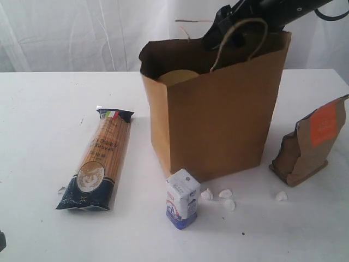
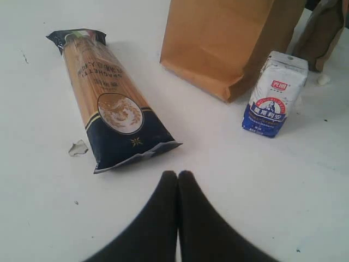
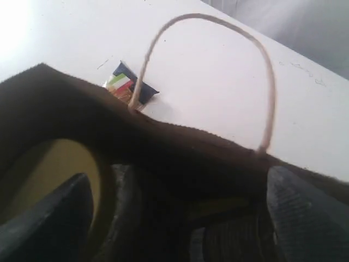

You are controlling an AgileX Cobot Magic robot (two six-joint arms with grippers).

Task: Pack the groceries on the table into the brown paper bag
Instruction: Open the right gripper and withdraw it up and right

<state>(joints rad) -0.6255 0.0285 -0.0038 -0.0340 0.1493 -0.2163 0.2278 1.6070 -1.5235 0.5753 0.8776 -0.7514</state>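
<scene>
While the right pincer (image 3: 177, 185) hangs open in the bag (image 1: 218, 109) above a yellow lid (image 3: 60, 164) | left pincer (image 2: 178, 176) closed, empty | spaghetti (image 1: 98, 158) on tabletop (image 1: 43, 109)

Looks like a lab test bench: plain white table (image 1: 38, 234) (lightly specked) backed by white drapes (image 1: 65, 33).

Paper bag (image 1: 218, 120) mouth filled by right gripper (image 1: 214, 34), yellow lid (image 1: 177, 76); open table (image 1: 38, 136) beside spaghetti packet (image 1: 98, 164)
</scene>
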